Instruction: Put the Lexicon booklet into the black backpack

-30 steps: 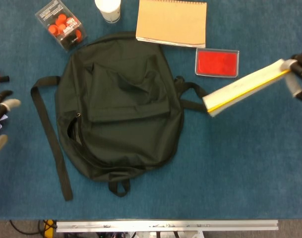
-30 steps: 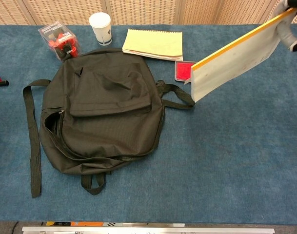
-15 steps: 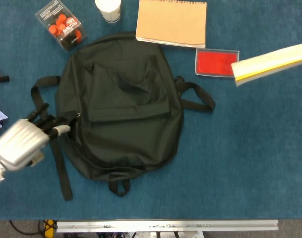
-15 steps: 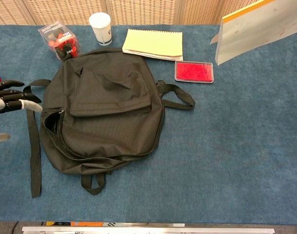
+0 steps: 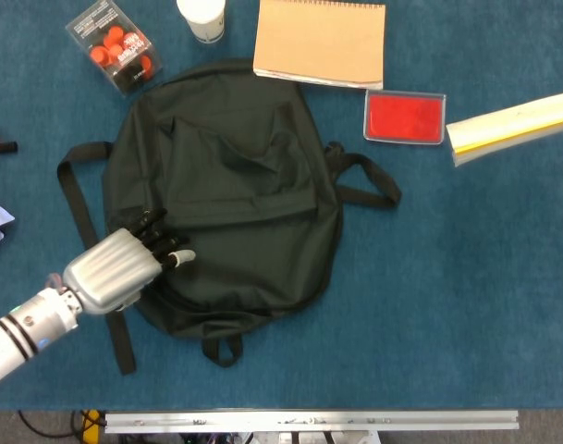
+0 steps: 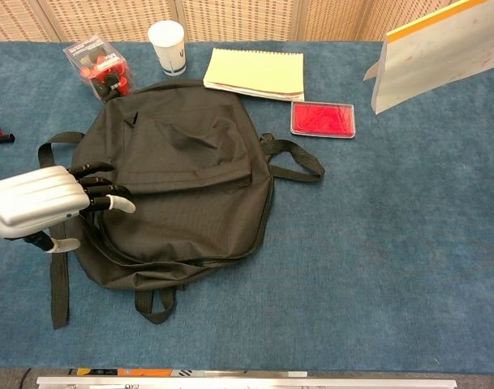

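Your Lexicon booklet is a thin, pale book with a yellow-orange strip along its top edge; it hangs tilted in the air at the far right, above the blue desk and well apart from the black backpack. The head view shows it edge-on, a cream and yellow bar; only the chest view gives you its broad grey-white face. Neither view shows your right robot hand, so you cannot tell how it holds the booklet.

Your left robot hand lies on the backpack's left side, fingers stretched forward onto the fabric, nothing gripped. In the chest view the fingertips sit by the dark zipper opening.

The backpack lies flat, straps spread. Its inside is too dark to read. Beyond it, a clear box holds orange-red pieces, a flat case shows red inside, and a white cup stands beside a spiral notepad.
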